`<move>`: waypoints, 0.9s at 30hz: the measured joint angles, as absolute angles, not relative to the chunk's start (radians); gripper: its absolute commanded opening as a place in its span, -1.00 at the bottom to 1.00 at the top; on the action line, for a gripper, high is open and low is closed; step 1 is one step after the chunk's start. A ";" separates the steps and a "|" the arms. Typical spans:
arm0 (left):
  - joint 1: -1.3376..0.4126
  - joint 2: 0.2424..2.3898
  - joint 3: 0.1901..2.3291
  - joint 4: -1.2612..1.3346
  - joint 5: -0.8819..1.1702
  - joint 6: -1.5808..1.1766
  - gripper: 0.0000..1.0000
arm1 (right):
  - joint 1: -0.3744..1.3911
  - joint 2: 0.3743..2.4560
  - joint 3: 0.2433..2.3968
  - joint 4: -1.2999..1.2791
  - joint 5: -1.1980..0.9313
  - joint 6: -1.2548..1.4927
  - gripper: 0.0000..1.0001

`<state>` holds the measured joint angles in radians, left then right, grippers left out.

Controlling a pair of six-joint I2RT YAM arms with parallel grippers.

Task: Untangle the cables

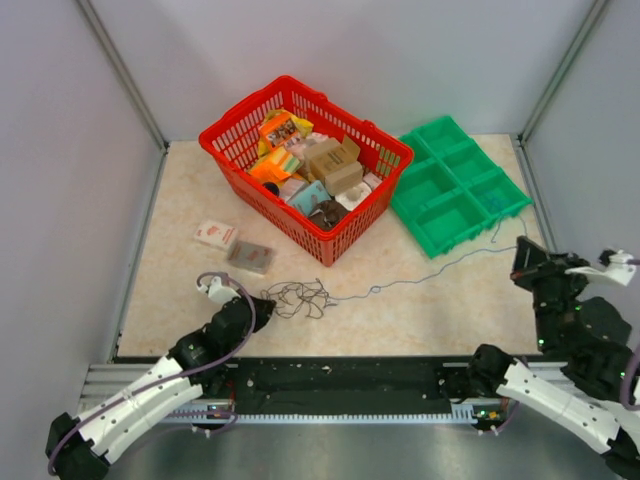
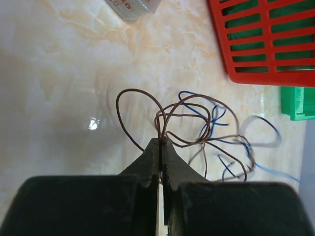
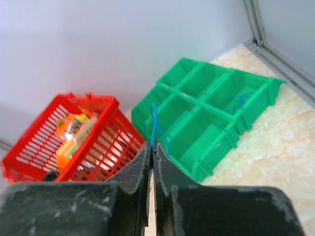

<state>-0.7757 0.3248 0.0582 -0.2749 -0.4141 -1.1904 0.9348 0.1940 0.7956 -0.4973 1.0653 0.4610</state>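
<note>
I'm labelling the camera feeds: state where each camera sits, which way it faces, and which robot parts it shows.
Top external: above and behind the bases, looking down on the table; left arm and right arm show.
Left wrist: low over the table, looking down past shut left fingers at the tangled cables.
Right wrist: raised, facing the back wall; right fingers pinch a blue cable.
Shared: red basket and green tray appear in all three.

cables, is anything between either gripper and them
Nothing visible stands in the way. The left gripper is shut on a brown loop of the cables at the tangle. The right gripper is shut on a blue strand.
</note>
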 measured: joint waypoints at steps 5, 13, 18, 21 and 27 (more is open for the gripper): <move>-0.776 0.314 0.064 -0.315 -0.436 -1.187 -1.00 | 0.935 0.138 0.873 -0.489 1.106 0.405 -1.00; -0.776 0.312 0.086 -0.356 -0.453 -1.176 -1.00 | 0.935 0.155 0.876 -0.501 1.119 0.323 -1.00; -0.776 0.262 0.117 -0.410 -0.485 -1.168 -1.00 | 0.935 0.136 0.948 -0.490 1.163 0.224 -1.00; -0.776 0.233 0.119 -0.422 -0.500 -1.161 -1.00 | 0.935 0.089 0.971 -0.465 1.167 0.192 -1.00; -0.776 0.236 0.133 -0.455 -0.519 -1.151 -1.00 | 0.935 0.074 0.991 -0.457 1.173 0.123 -1.00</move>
<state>-0.7757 0.2363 0.1329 -0.4545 -0.5190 -1.1515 0.9348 0.0738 0.9905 -0.4572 1.1728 0.1230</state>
